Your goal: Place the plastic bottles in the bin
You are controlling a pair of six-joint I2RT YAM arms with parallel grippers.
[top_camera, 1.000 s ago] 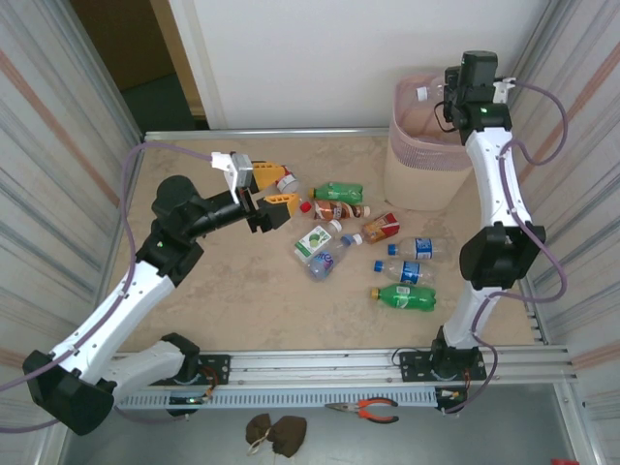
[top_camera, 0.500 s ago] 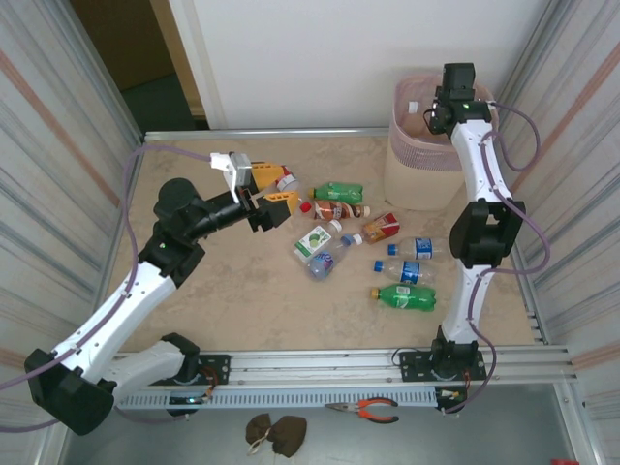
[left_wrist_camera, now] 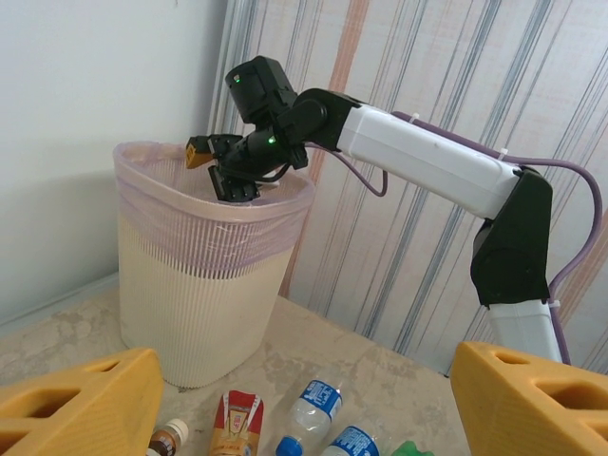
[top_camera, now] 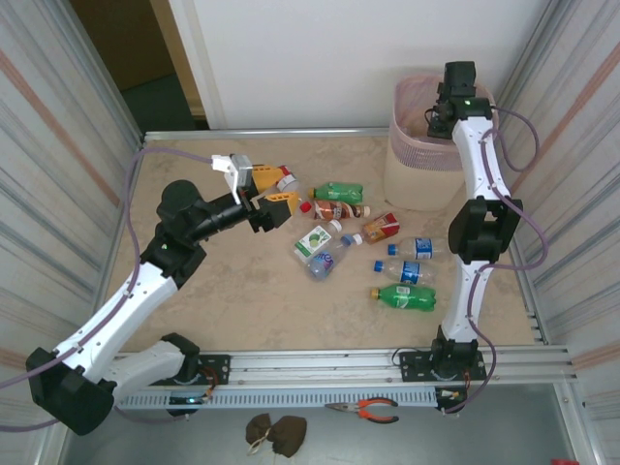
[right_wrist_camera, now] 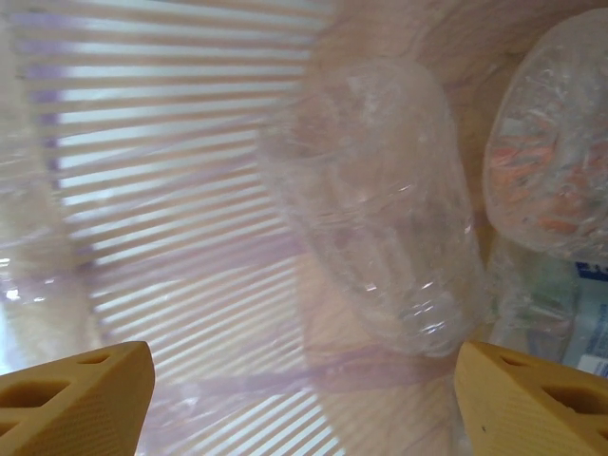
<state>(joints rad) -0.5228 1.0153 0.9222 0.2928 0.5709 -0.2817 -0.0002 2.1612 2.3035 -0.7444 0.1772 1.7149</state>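
The pale pink bin (top_camera: 426,155) stands at the back right, and the left wrist view shows it too (left_wrist_camera: 204,275). My right gripper (top_camera: 441,114) hangs open over its mouth; its own camera looks down between wide-apart fingers (right_wrist_camera: 304,399) at a clear bottle (right_wrist_camera: 380,209) and a red-labelled one (right_wrist_camera: 551,161) lying inside. Several plastic bottles lie mid-table: a green one (top_camera: 339,192), a red-labelled one (top_camera: 381,228), a blue-labelled one (top_camera: 418,248), another green one (top_camera: 405,298). My left gripper (top_camera: 272,194) is open above the table's left-centre, beside a red-capped bottle (top_camera: 288,179), holding nothing (left_wrist_camera: 304,399).
Striped walls close in the table on the left and right. Orange-handled pliers (top_camera: 373,409) lie in front of the base rail. The bottles sit between the left gripper and the right arm's upright links (top_camera: 480,232).
The right gripper held a white-capped bottle at the bin's rim, swung over the bin's mouth and let it go; the bottle is out of its fingers now. The left arm barely moved.
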